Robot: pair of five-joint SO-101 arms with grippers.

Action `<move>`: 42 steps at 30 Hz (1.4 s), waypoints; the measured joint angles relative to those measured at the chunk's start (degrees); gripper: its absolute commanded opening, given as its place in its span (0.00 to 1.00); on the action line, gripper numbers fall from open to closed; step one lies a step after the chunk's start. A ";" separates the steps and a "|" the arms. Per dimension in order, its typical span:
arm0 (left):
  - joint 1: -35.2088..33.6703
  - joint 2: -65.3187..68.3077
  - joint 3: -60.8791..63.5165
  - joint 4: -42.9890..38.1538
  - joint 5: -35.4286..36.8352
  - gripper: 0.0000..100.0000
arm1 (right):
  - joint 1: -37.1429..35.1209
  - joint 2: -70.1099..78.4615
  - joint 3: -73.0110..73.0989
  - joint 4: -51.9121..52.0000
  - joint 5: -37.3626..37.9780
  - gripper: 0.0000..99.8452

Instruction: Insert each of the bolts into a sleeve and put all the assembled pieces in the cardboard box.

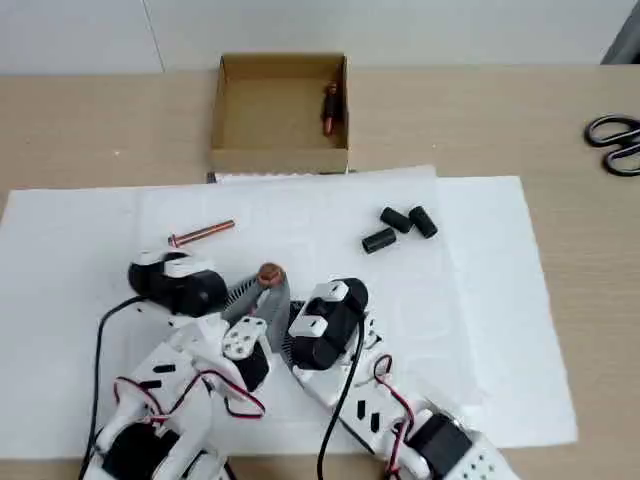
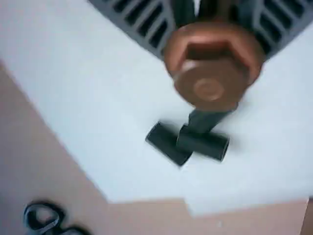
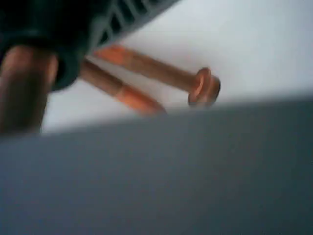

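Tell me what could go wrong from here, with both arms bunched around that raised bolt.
1. Both arms crowd the held bolt, gripped in the left arm's jaws. A small misalignment could knock it askew or make the arms collide.
2. The loose bolt lies close to the left arm, so a swing might send it rolling.
3. The sleeves lie bunched together, and grabbing one may scatter the others.
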 measured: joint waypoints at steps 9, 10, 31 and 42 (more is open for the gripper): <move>1.32 0.09 0.09 6.51 -1.85 0.01 | -0.09 -0.09 -0.18 -0.09 0.00 0.00; 1.32 0.09 0.09 6.95 -1.85 0.01 | -0.18 -0.09 -0.18 -0.09 0.00 0.00; 1.32 -0.09 0.97 7.38 -1.85 0.22 | -0.18 0.00 -0.09 0.00 0.00 0.00; -9.93 0.09 0.79 7.82 -8.35 0.22 | -0.35 -0.09 -0.18 -0.09 0.09 0.00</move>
